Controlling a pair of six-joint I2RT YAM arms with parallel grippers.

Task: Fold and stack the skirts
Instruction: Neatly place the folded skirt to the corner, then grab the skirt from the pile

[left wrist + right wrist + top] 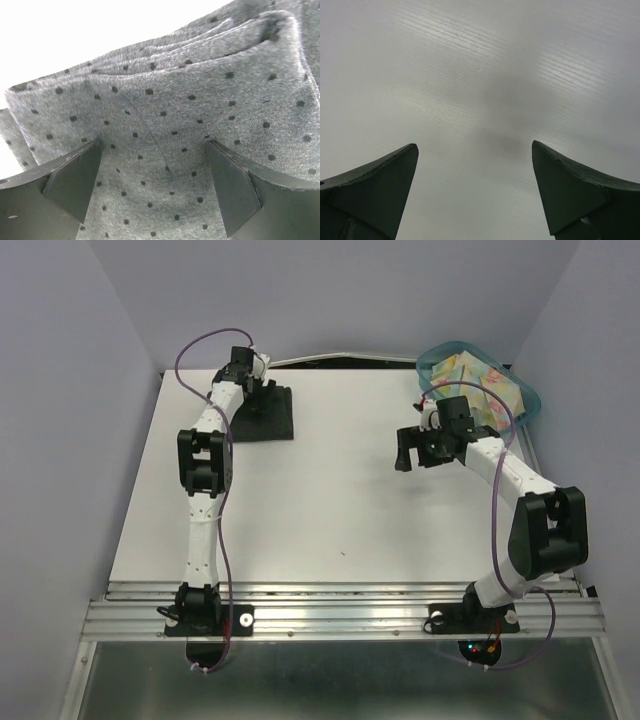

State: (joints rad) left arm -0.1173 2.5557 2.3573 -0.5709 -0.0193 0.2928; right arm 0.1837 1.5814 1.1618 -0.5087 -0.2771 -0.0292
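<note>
The dark skirt [270, 420] lies at the far left of the white table [330, 500], folded into a flat, nearly square pad. From the left wrist camera it looks grey and fuzzy, like soft wool, with small black dots all over it. Its folded layers show as soft stacked edges along the top. The left gripper [154, 145] is right on top of it. Its two black fingers [75, 180] are spread wide apart and not squeezing anything. Their tips touch the cloth, and small creases run out from them. The fingers are hard and shaped like wedges. The flowery skirt [480, 380] sits at the far right, bunched up inside the bin [527, 390]. It is pale yellow with bits of pink, blue and green. The bin is see-through blue-green plastic with rounded corners. The right gripper [403, 452] hangs over bare table, near the bin but not touching it. Its fingers [375, 185] are also spread wide, with nothing between them. From the right wrist camera the table top is smooth and shiny, with thin straight lines running across it.
</note>
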